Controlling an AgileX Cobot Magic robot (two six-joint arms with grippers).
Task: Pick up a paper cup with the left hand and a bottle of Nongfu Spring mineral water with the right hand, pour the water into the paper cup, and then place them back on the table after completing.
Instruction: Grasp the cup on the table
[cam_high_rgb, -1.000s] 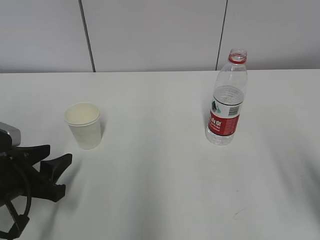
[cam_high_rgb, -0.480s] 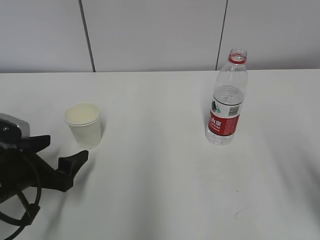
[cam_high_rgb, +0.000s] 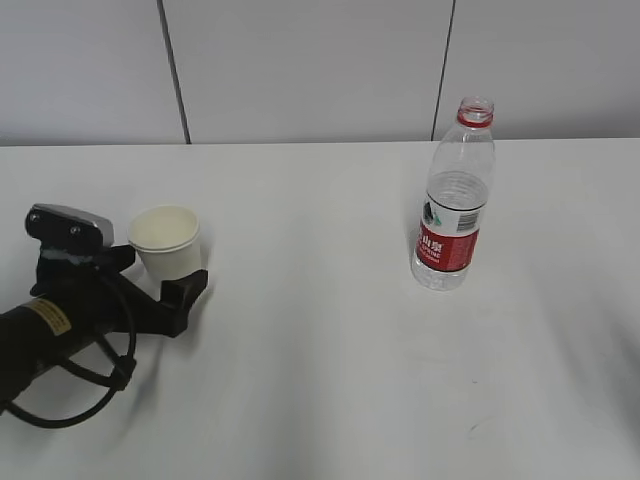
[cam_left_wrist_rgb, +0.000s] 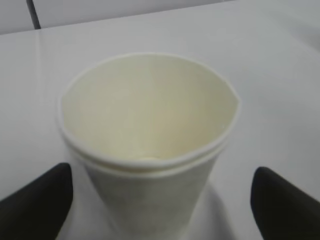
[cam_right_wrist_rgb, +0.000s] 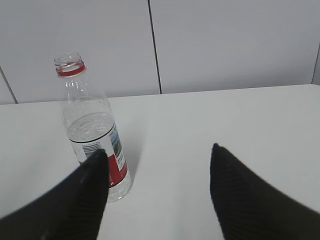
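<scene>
**Op:** Left tool (cam_high_rgb: 160, 275) stood spread wide, one finger either side of the cup (cam_high_rgb: 166, 250), not touching it. Cup upright on the tabletop (cam_high_rgb: 320, 330), left of centre. I judged the grasp as not yet made.

**Log:** Which way did the cup lie from the tool?

**Op:** Straight ahead, between the fingers. In the left wrist view the cup (cam_left_wrist_rgb: 147, 145) filled the frame, dead centre, with the fingertips (cam_left_wrist_rgb: 37, 200) low at each side. Its long axis was vertical, the fingers level across it, so closing looked like all the next move needed.

**Log:** And the right side?

**Op:** Right tool (cam_right_wrist_rgb: 155, 165) was released too, holding nothing. The bottle (cam_right_wrist_rgb: 92, 130) sat upright, uncapped, ahead and to its left, just beyond the left finger, not between them. I'd say it needed to shift left first.

**Log:** Any view telling more?

**Op:** The exterior view showed the bottle (cam_high_rgb: 455, 200) well apart from the cup, but no right arm at all. Only the right wrist view showed that tool. Water (cam_right_wrist_rgb: 92, 125) about half up the bottle.
</scene>
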